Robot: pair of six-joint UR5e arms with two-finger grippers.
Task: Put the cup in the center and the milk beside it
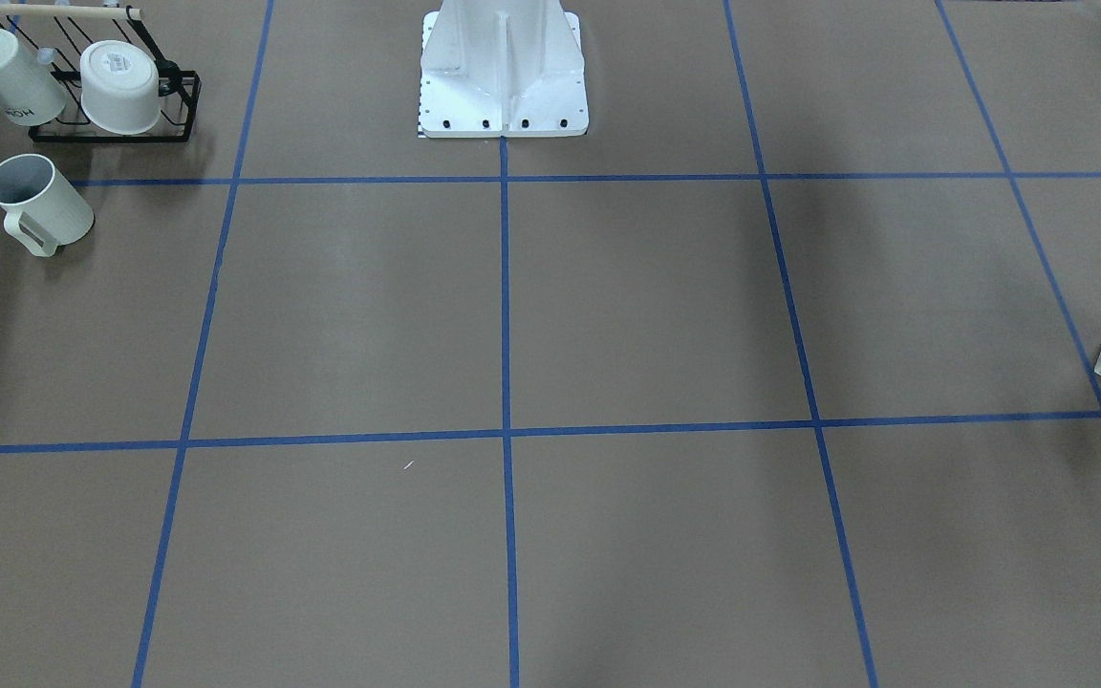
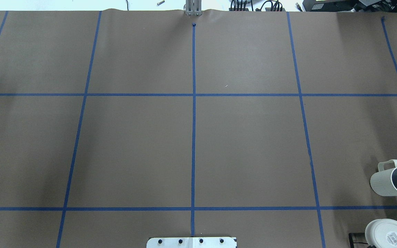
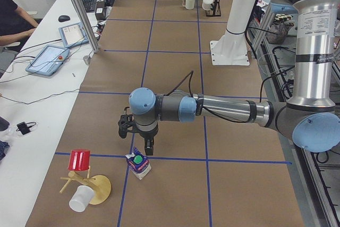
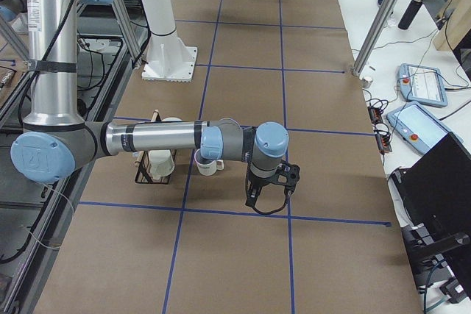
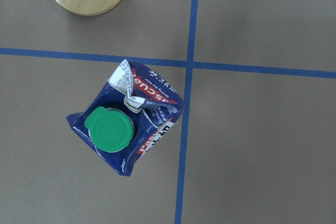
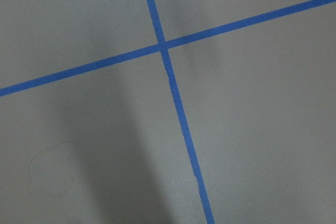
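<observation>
The cup [image 1: 39, 205], a plain white mug with a loop handle and a grey inside, stands upright near the rack; it also shows in the overhead view [image 2: 393, 181]. The milk [image 3: 139, 164], a blue and white carton with a green cap, stands by a tape crossing and fills the left wrist view [image 5: 126, 129]. My left gripper [image 3: 136, 139] hovers just above and beside the milk, apart from it. My right gripper [image 4: 268, 198] hangs over bare paper, a little away from the cup [image 4: 209, 165]. Both grippers show only in the side views, where the right one looks open, but I cannot tell whether the left one is open or shut.
A black wire rack [image 1: 178, 105] holds a lettered mug [image 1: 6, 76] and a handleless white cup [image 1: 120, 86] behind the cup. A wooden stand [image 3: 95, 187] with a red cup [image 3: 79, 159] and a white cup [image 3: 79, 200] stands next to the milk. Blue tape grids the brown paper.
</observation>
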